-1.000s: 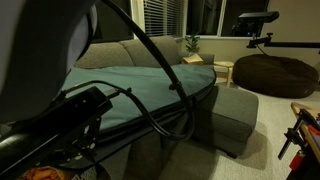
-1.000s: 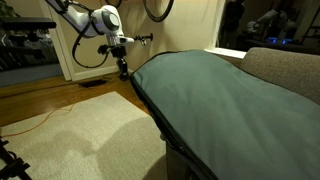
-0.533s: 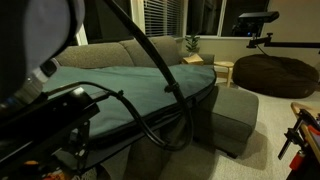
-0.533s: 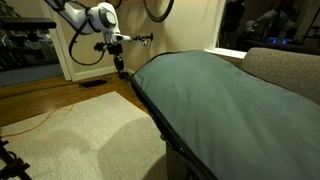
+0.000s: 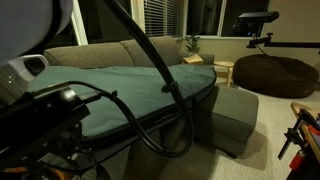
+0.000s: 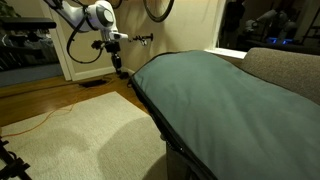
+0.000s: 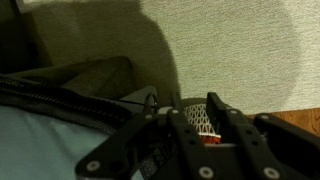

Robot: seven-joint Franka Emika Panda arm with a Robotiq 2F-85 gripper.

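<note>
A teal bag (image 6: pixel 220 100) with a dark edge covers the grey sofa (image 5: pixel 235 115) in both exterior views. In an exterior view my gripper (image 6: pixel 119 68) hangs pointing down, just beyond the bag's far corner and above the wood floor. In the wrist view the gripper (image 7: pixel 198 122) stands a little open, with a narrow gap between its dark fingers (image 7: pixel 222 118). Nothing is pinched in the gap. Through it I see a white mesh thing (image 7: pixel 200 118) with a red part below. The bag's dark edge (image 7: pixel 70 100) lies left of the fingers, apart from them.
A pale rug (image 6: pixel 90 130) lies beside the sofa, and an orange cable (image 6: pixel 40 118) crosses the wood floor. A brown beanbag (image 5: pixel 275 72), a small side table with a plant (image 5: pixel 193 45) and a camera stand (image 5: pixel 255 20) are at the back. Dark cables (image 5: pixel 160 120) hang close by.
The jaws have parted from shut to a narrow gap. The gripper has lifted slightly and drifted away from the bag's corner. The arm in the foreground has shifted left.
</note>
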